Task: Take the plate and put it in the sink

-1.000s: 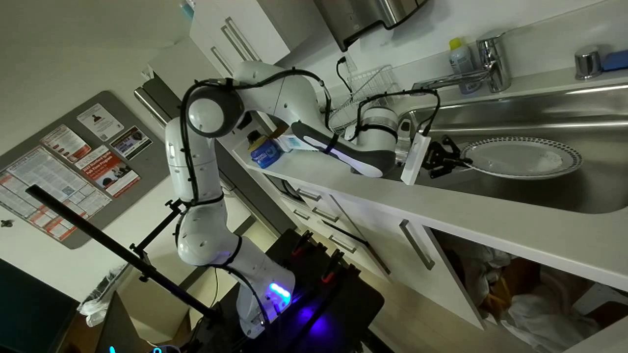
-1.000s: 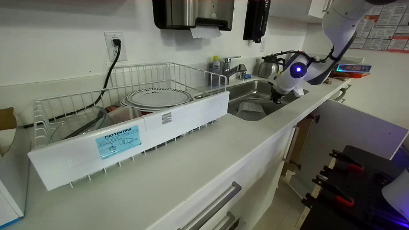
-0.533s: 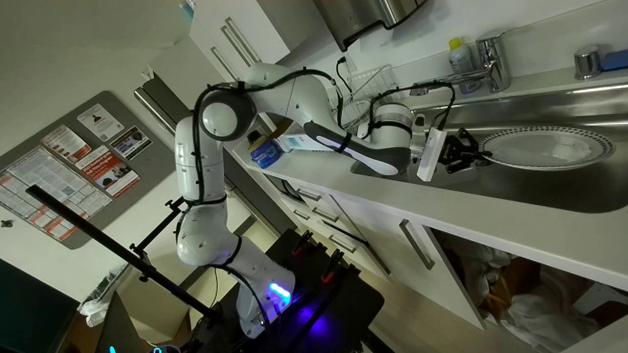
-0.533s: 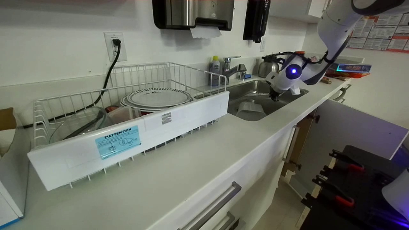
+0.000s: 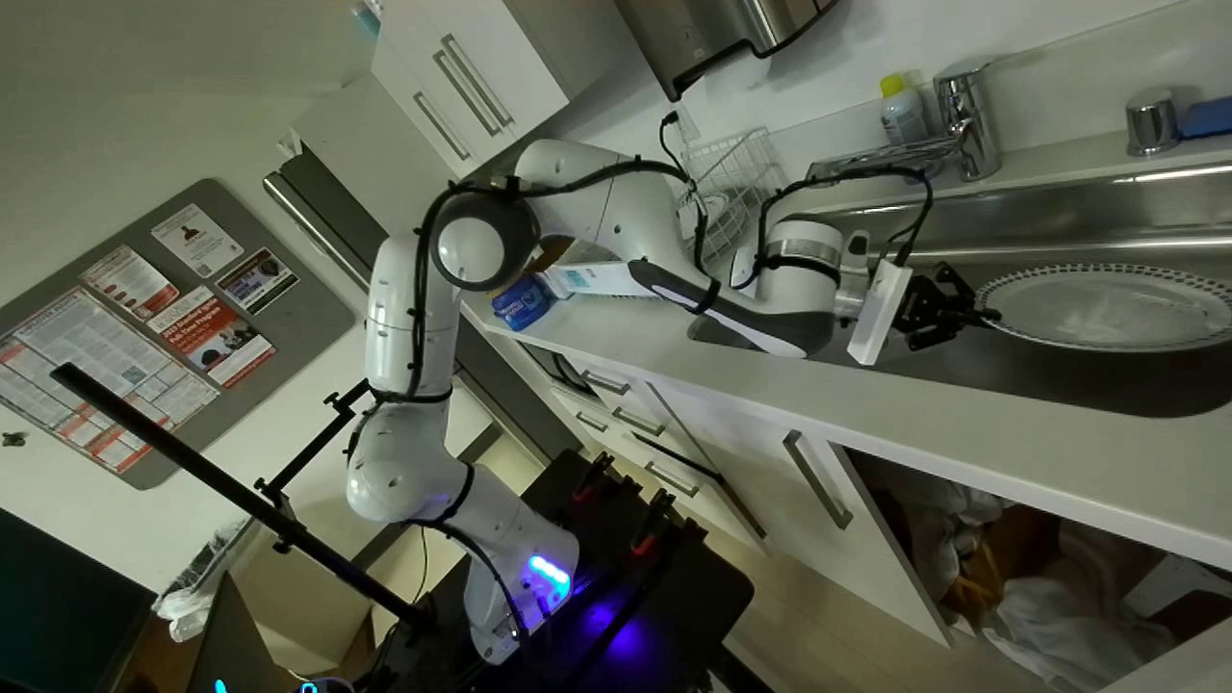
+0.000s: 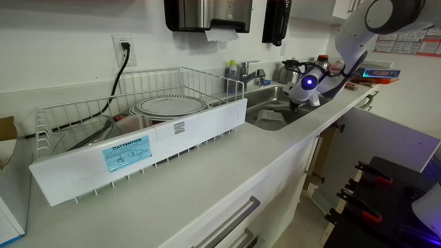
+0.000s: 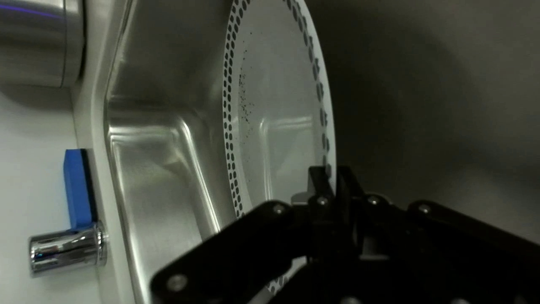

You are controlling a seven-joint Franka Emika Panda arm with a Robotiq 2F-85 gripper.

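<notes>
The pale plate [image 5: 1112, 308] with a dark-patterned rim is held out level over the stainless-steel sink [image 5: 1068, 385]. My gripper [image 5: 991, 316] is shut on the plate's near rim. In the wrist view the rim of the plate [image 7: 278, 93] passes between the two fingertips of the gripper [image 7: 331, 181], and the sink wall [image 7: 160, 177] lies beyond. I cannot tell whether the plate touches the sink bottom. In an exterior view the gripper [image 6: 294, 107] reaches down over the sink [image 6: 265, 98], and the held plate is mostly hidden there.
The tap [image 5: 967, 125] and a soap bottle [image 5: 903, 115] stand behind the sink. A clear plastic container [image 6: 270, 120] lies in the sink's near end. A white dish rack [image 6: 193, 120] holds several plates [image 6: 170, 105]. A chrome cylinder [image 7: 67, 249] and blue sponge [image 7: 78, 188] sit beside the sink.
My gripper has carried the plate further along the sink, rightward in an exterior view. The plate rose slightly, then came down again. The gripper has stayed shut on the rim.
</notes>
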